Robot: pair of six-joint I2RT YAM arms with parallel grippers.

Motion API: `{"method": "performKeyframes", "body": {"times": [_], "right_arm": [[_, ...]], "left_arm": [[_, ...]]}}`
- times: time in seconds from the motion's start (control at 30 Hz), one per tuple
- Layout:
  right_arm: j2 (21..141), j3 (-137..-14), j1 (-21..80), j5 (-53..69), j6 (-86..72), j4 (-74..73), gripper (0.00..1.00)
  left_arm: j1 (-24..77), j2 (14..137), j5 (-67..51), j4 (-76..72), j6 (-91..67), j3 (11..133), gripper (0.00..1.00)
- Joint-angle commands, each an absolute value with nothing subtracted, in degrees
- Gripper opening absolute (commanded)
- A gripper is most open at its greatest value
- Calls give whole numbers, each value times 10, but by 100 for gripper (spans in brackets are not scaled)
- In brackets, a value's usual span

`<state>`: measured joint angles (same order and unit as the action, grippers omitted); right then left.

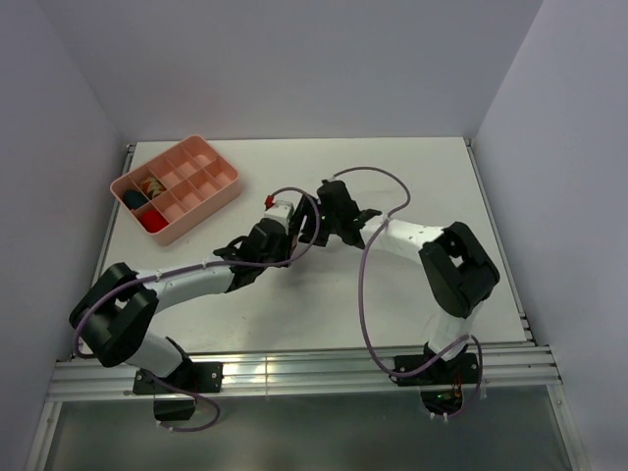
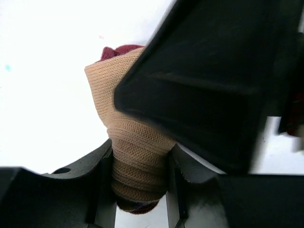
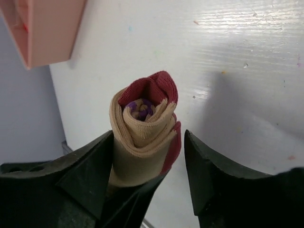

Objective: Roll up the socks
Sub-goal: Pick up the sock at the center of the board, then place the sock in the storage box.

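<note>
the socks (image 3: 142, 128) are wound into one tight roll, held over the middle of the worktop (image 1: 442, 177) where the two arms meet, to the right of the pink tray (image 1: 201, 214) and nearer than it. the roll's outer layer is tan ribbed fabric. dark red shows at its end, and a bit of purple and tan sits in the core.

the left gripper (image 2: 139, 156) is clamped on the roll: its fingers (image 2: 102, 190) press both sides of the tan fabric with no gap showing. the right gripper (image 3: 149, 137) is spread wider than the roll's end. one finger touches the tan side, and the other stands apart from it with bare worktop showing between. in the left wrist view the right gripper's black body fills the right half, just beside the roll and covering part of it. whether the roll touches the worktop i cannot tell.

the tray sits at the far left and is divided into compartments. those at its left end hold a dark bundle (image 1: 130, 199), a red bundle (image 1: 150, 222) and something patterned (image 1: 152, 183).
</note>
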<state>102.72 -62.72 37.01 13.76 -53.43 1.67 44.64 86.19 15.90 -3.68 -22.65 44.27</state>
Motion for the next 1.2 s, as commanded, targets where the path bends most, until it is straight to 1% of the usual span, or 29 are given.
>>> {"method": "performKeyframes", "body": {"times": [0.0, 0.1, 0.2, 0.3, 0.37, 0.43, 0.57, 0.73, 0.83, 0.97, 1.17], "right_arm": [[957, -660, 348, 113, -516, -42, 73], [923, -666, 314, 108, -519, -76, 82], [874, -650, 265, 105, -512, -98, 85], [817, -622, 225, 94, -484, -123, 85], [786, -597, 194, 86, -458, -136, 85], [743, -580, 182, 70, -437, -144, 85], [687, -542, 179, 46, -390, -173, 85], [637, -512, 178, 47, -364, -180, 85], [631, -500, 178, 82, -351, -176, 85], [628, -472, 178, 130, -355, -150, 85], [630, -447, 178, 154, -346, -141, 85]], "left_arm": [[439, 824, 172, -30, -248, 444, 1], [432, 807, 173, -12, -260, 447, 1], [411, 780, 168, -2, -282, 453, 1], [380, 748, 194, 53, -304, 482, 1], [361, 735, 244, 101, -309, 507, 1], [336, 730, 284, 130, -304, 544, 1], [274, 734, 315, 162, -290, 584, 1], [170, 761, 294, 180, -309, 619, 1], [110, 799, 250, 210, -319, 654, 1], [60, 851, 222, 225, -323, 700, 0], [10, 906, 197, 245, -327, 746, 0]]}}
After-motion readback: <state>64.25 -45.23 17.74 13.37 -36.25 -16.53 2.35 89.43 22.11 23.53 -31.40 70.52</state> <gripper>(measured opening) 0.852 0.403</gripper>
